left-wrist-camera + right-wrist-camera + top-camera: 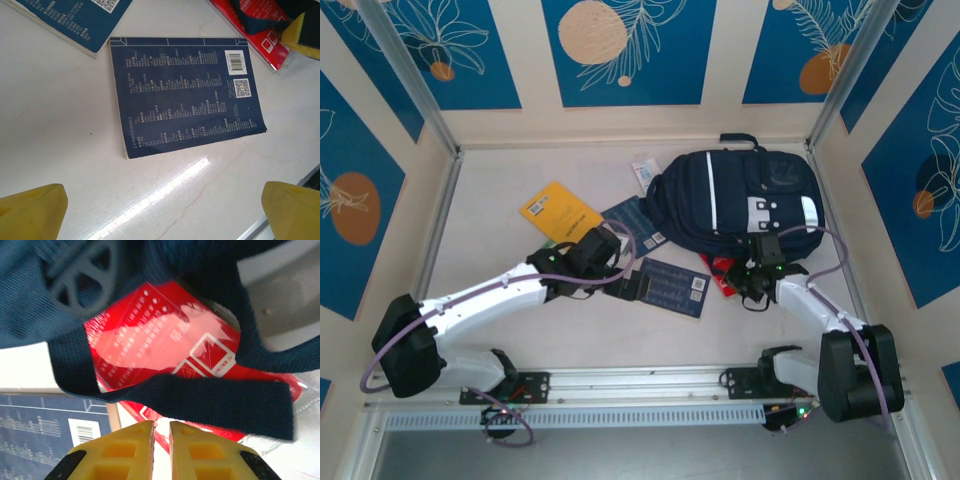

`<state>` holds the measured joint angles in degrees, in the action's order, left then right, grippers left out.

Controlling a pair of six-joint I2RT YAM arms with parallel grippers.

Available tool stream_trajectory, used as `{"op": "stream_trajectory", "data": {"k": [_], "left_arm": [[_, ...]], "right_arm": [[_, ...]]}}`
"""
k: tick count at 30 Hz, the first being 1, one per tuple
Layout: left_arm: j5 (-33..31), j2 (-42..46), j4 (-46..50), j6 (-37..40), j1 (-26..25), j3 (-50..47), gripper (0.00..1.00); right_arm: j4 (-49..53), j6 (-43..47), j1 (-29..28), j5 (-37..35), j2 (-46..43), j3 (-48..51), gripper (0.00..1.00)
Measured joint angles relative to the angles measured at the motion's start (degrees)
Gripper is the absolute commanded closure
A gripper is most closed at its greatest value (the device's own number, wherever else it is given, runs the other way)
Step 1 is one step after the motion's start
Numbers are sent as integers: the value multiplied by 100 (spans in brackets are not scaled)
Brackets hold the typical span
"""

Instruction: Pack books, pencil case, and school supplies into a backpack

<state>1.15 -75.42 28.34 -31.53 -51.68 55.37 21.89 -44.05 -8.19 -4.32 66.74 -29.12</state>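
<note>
Over navy book (pixel 187 95): left hand (pixel 162 212) wide, empty | at backpack strap (pixel 200 400): right hand (pixel 161 427) nearly closed

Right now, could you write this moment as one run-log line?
left gripper: open, facing navy book | right gripper: nearly shut at red packet under backpack strap, grip unclear

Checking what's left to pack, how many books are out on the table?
3: the yellow book far left, the far navy book beside the backpack, the near navy book mid-table. More may hide under the backpack.
</note>
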Motion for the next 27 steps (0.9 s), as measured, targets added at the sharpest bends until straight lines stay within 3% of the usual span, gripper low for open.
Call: {"op": "stream_trajectory", "data": {"k": [4, 12, 17, 27], "left_arm": [[-146, 0, 122, 17, 0, 11, 0], [-306, 0, 286, 17, 0, 28, 0], [-461, 4, 420, 20, 0, 79, 0], [-616, 37, 619, 59, 2, 306, 0]], "right_arm": [[146, -225, -61, -186, 234, -48, 90], [481, -643, -247, -472, 859, -487, 92], [581, -765, -741, -730, 925, -592, 93], [726, -1115, -1449, -402, 870, -527, 94]]}}
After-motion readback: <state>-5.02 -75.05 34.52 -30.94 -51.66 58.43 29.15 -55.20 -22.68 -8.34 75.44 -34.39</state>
